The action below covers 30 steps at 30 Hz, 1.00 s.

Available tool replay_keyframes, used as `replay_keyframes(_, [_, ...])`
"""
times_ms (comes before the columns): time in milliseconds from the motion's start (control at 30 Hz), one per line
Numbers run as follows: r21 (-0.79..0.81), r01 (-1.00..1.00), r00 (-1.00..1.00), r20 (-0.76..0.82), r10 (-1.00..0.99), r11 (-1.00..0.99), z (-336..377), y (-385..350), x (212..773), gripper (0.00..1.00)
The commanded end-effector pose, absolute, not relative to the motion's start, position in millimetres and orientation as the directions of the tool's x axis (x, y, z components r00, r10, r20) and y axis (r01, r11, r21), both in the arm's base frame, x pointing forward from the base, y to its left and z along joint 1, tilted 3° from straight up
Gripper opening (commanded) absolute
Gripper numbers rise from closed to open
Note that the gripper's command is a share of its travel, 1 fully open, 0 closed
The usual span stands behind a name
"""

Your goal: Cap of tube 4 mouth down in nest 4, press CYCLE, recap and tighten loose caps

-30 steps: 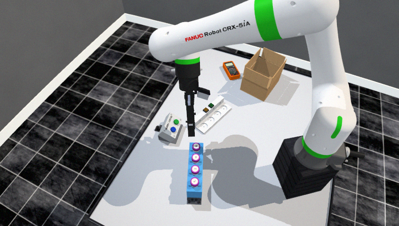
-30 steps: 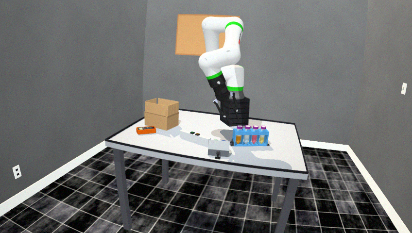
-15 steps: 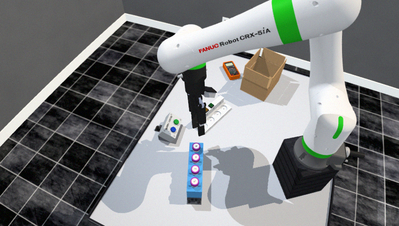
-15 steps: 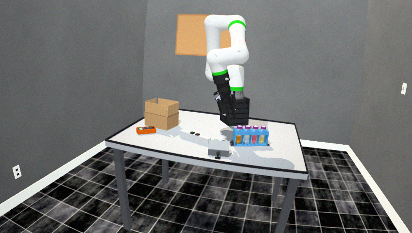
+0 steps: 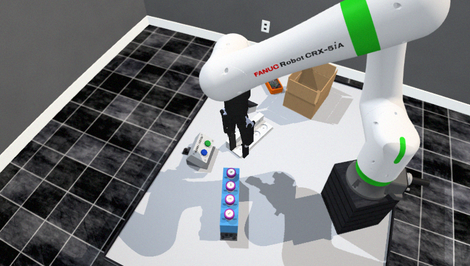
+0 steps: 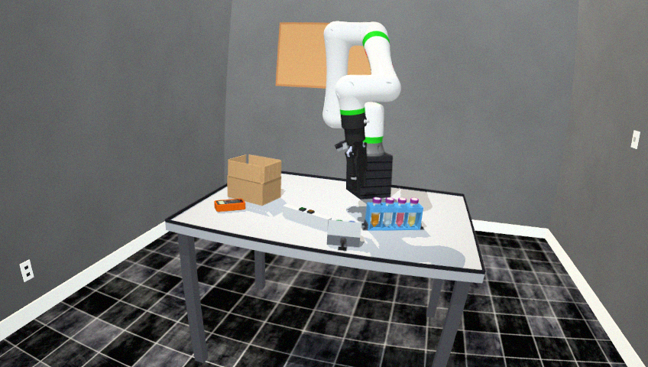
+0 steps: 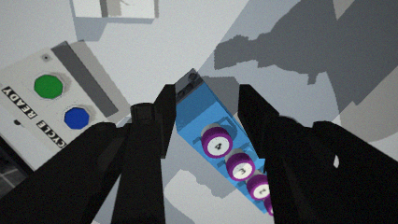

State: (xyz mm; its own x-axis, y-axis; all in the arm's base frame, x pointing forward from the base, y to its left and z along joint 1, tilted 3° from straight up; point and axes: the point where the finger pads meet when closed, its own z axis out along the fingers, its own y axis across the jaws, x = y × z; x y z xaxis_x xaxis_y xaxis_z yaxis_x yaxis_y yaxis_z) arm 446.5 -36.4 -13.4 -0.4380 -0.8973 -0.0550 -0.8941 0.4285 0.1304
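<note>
The blue tube rack (image 5: 229,202) holds four tubes with purple caps, all on. Tube 4's cap (image 5: 231,172) is at the rack end nearest the key housing; in the wrist view it is marked 4 (image 7: 217,142), with cap 3 (image 7: 240,166) beside it. My gripper (image 5: 239,148) hangs above the table between the cap tray (image 5: 255,131) and the rack, fingers pointing down. In the wrist view the fingers stand partly apart with nothing between them, high above the rack end by tube 4. The tray's nests look empty; the gripper hides part of the tray.
The grey key housing (image 5: 200,151) with the green READY key (image 7: 48,86) and blue CYCLE key (image 7: 77,118) sits left of the gripper. A cardboard box (image 5: 310,88) and an orange meter (image 5: 274,86) stand at the far end. The arm's black base (image 5: 359,197) is right of the rack.
</note>
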Motion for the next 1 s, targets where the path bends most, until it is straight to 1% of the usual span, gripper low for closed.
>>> replay_keyframes(0, [0.089, -0.945, -0.320, -0.048, -0.946, 0.315, -13, -39, 443, 0.41])
replay_keyframes(67, [0.089, -0.945, -0.320, -0.048, -0.946, 0.315, -13, -39, 443, 0.41])
replay_keyframes(333, [0.029, -0.997, -0.067, -0.008, -0.998, 0.067, -13, -45, 436, 0.41])
replay_keyframes(567, [-0.007, -0.988, 0.157, 0.039, -0.987, -0.157, -8, -48, 432, 0.41])
replay_keyframes(633, [-0.007, -0.988, 0.157, 0.039, -0.987, -0.157, -8, -48, 432, 0.41])
replay_keyframes(800, [-0.015, -0.974, 0.226, 0.055, -0.972, -0.227, -7, -48, 432, 0.41])
replay_keyframes(967, [-0.015, -0.974, 0.226, 0.055, -0.973, -0.227, -7, -48, 432, 0.41])
